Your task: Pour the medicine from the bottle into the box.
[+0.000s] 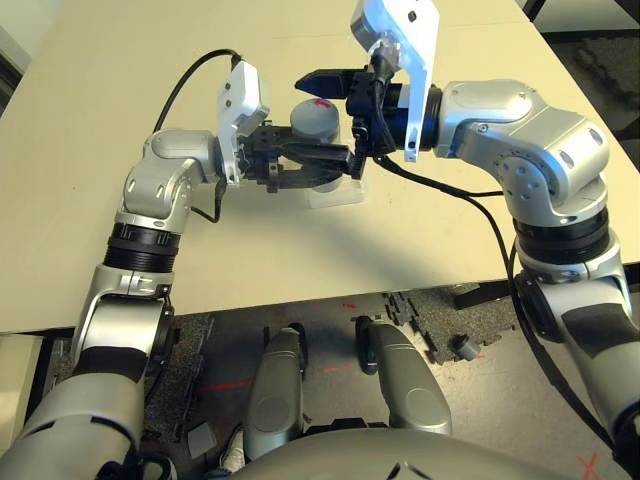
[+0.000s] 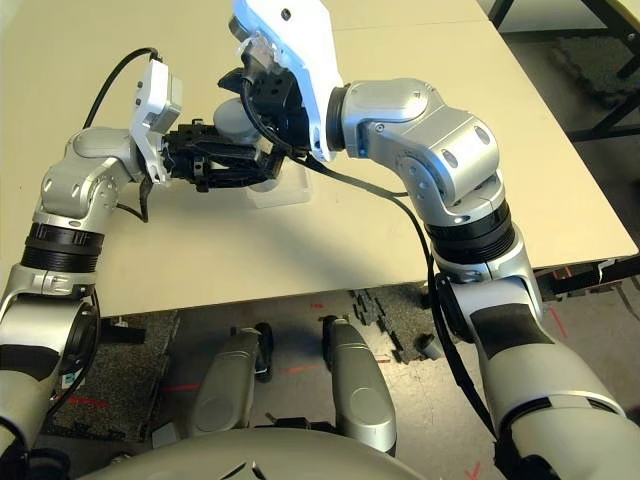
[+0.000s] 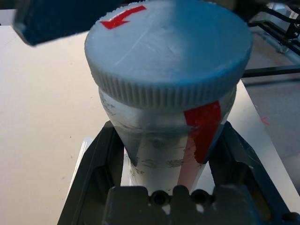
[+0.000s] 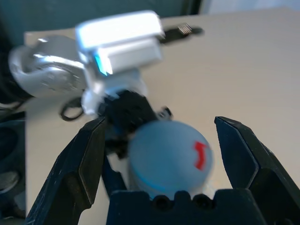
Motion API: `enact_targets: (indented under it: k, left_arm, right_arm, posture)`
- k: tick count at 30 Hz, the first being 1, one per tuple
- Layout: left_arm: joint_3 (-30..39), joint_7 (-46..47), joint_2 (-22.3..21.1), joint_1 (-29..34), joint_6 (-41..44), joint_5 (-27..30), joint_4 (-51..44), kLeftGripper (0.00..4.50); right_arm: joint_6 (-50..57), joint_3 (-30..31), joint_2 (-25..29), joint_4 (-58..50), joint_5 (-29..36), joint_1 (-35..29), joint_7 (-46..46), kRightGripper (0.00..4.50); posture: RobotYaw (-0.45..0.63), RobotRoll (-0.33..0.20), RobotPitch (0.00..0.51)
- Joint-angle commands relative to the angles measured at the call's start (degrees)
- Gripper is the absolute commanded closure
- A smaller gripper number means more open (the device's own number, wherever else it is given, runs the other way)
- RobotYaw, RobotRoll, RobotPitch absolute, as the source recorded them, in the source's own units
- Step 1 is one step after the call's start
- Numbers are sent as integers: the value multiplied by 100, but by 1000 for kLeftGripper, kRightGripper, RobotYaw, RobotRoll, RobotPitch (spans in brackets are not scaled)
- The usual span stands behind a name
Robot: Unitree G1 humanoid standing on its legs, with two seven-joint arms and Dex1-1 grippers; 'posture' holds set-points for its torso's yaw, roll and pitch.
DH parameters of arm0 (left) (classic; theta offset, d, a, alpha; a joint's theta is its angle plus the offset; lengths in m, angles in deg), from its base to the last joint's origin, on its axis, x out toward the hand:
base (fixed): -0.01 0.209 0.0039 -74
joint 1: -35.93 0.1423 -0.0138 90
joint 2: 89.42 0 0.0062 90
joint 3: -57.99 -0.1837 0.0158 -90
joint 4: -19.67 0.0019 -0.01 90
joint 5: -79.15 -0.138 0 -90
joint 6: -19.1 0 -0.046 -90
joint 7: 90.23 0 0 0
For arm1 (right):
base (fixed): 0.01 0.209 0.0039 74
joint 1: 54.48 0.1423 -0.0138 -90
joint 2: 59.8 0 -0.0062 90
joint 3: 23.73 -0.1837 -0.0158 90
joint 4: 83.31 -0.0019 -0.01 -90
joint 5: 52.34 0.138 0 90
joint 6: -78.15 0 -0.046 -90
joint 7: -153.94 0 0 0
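The silvery-grey bottle (image 1: 318, 122) stands upright with its ribbed grey cap (image 3: 168, 47) on, a red arrow on the cap's top. My left gripper (image 1: 318, 160) is shut on the bottle's body (image 3: 159, 140) below the cap, near the red label strip. My right gripper (image 4: 159, 123) is open, with one finger (image 1: 322, 82) on each side of the cap (image 4: 171, 159) and apart from it. The clear box (image 1: 337, 195) lies on the table right under the bottle. The medicine is hidden.
The beige table (image 1: 120, 250) stretches wide to the left and far side. Its near edge (image 1: 300, 300) runs just below the arms, with floor mats beyond. Black cables (image 1: 450, 190) hang from both wrists.
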Motion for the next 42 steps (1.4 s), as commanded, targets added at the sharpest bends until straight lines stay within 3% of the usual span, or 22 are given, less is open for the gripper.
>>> enact_targets:
  k: [1, 12, 26, 32, 42]
  left_arm:
    - [-20, -27, -40, 24, 13, -29, -100, 1743]
    - [-43, -54, -35, 26, -40, -45, -33, 1743]
    - [-33, -134, -30, -89, -193, -135, 286, 1743]
    - [-48, -163, 25, -141, -226, -165, 362, 1743]
    - [-63, -214, 69, -174, -237, -191, 384, 1743]
  right_arm:
    - [-75, -126, 65, 34, -112, -82, -65, 0]
    - [102, -566, 347, -111, -37, -263, -126, 0]
    - [953, -1381, 1355, -1051, 1085, -890, 223, 0]
    - [1010, -1336, 1020, -1124, 1287, -705, -72, 0]
    - [532, -630, 454, -632, 717, -221, -269, 0]
  posture:
    - [-9, 0, 206]
    - [-20, 0, 200]
    - [-43, 0, 195]
    - [-53, 0, 196]
    - [-48, 0, 198]
